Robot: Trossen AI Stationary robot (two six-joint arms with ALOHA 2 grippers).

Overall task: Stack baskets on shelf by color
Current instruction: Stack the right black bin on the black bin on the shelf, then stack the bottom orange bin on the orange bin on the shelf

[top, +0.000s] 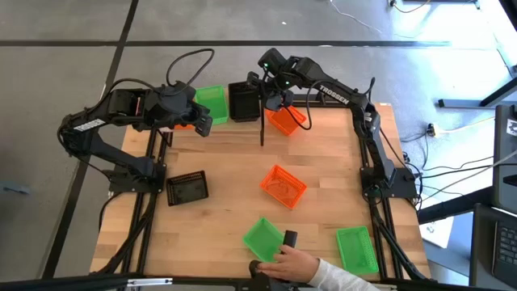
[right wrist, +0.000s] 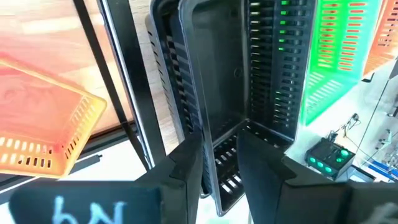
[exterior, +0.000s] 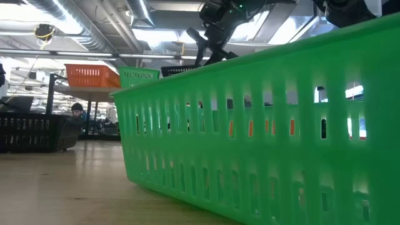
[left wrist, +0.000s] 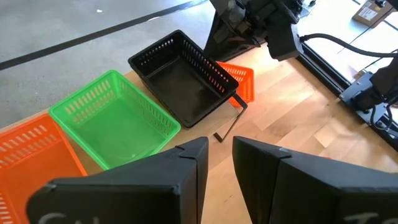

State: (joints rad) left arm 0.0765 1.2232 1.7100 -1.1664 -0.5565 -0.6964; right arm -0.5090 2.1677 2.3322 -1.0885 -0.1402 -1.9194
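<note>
On the shelf (top: 262, 129) at the table's far edge stand an orange basket (left wrist: 31, 155), a green basket (top: 212, 102) and a black basket (top: 242, 101) side by side. My right gripper (right wrist: 221, 168) is open above the black basket (right wrist: 249, 81), which looks like two nested; one finger stands on either side of its end wall, and I cannot tell whether they touch it. My left gripper (left wrist: 219, 165) hangs open and empty over the shelf's left end. Another orange basket (top: 287, 120) lies on the table right of the shelf's upright.
Loose on the table lie a black basket (top: 187, 187), an orange basket (top: 283, 186) and two green baskets (top: 264, 238) (top: 356, 249). A person's hand (top: 297, 263) reaches in over the near edge beside the nearer green one, which fills the low view (exterior: 262, 137).
</note>
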